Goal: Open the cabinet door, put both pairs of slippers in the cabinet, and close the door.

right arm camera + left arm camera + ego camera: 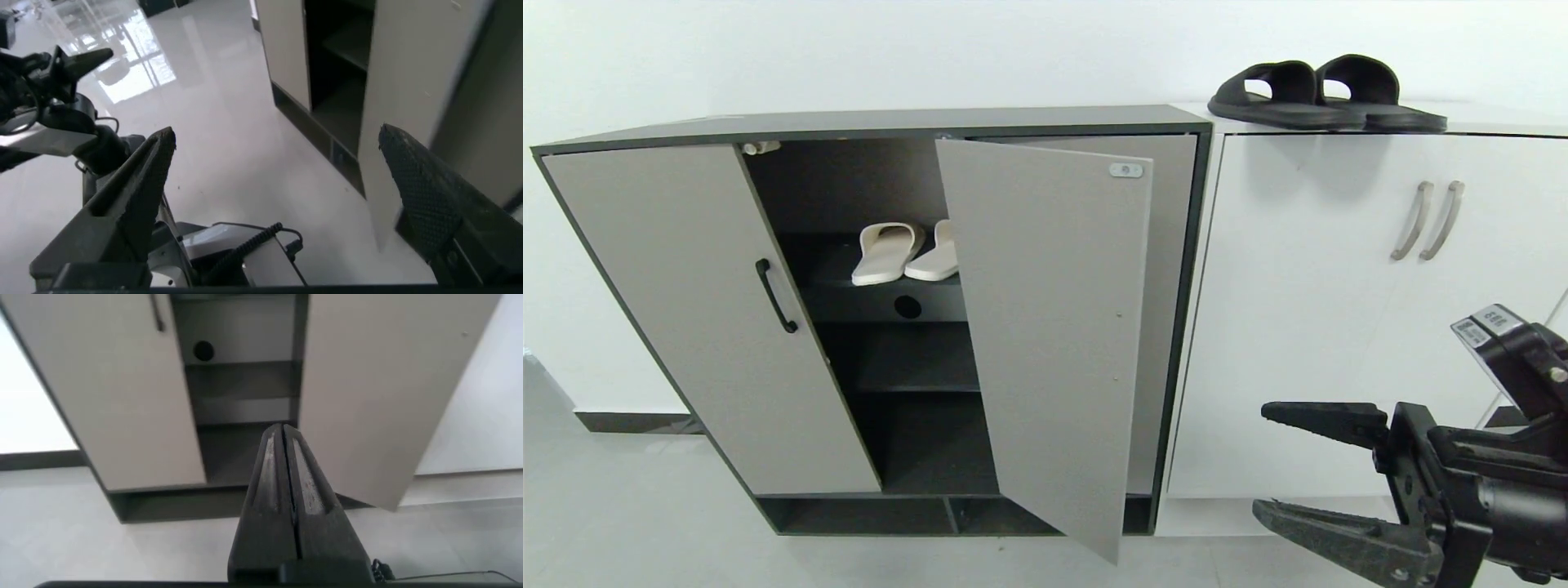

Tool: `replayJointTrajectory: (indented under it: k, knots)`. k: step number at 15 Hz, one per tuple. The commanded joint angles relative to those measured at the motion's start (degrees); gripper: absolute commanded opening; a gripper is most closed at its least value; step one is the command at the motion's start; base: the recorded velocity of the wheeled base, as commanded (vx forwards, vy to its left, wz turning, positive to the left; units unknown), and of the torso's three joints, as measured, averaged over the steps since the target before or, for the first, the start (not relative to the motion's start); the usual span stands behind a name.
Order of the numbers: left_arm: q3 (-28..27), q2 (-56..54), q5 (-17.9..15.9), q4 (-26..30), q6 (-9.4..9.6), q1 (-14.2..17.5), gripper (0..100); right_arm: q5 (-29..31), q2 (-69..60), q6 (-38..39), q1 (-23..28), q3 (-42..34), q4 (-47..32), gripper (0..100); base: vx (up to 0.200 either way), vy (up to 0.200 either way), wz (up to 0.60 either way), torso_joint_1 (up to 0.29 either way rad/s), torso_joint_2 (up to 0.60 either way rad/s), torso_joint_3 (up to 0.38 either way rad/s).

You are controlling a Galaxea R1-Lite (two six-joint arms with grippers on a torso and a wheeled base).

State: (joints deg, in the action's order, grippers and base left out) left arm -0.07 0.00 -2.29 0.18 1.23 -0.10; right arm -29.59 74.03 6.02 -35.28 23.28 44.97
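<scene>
Head view: grey cabinet (874,122) has its right door (1054,343) swung open. White slippers (907,253) sit on the upper shelf, about 9 o'clock of centre. Black slippers (1327,94) lie on top of the white cabinet (1298,327), at 1 o'clock. Right gripper (1264,459) is at 4 o'clock with its jaws spread wide and empty. Left gripper (283,434) is low before the cabinet, jaws pressed together, holding nothing.

Likely step: fetch the black pair. Raise the right arm clear of the open door, approach from the front, pinch both straps together, lift before moving sideways.
</scene>
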Motion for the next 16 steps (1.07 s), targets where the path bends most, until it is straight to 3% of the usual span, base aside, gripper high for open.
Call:
replayJointTrajectory:
  k: [1, 16]
  knots:
    - [0.0, 0.1, 0.0, 0.0, 0.0, 0.0, 0, 0.0, 0.6, -0.3, -0.1, 0.0, 0.2, 100, 0.0, -0.2, 0.0, -0.002, 0.0, 0.002]
    - [0.1, 0.1, 0.0, 0.0, -0.09, 0.0, 0, 0.0, 0.7, -1.4, -0.1, -1.1, 0.7, 100, 0.0, -0.2, 0.0, 0.003, 0.0, 0.002]
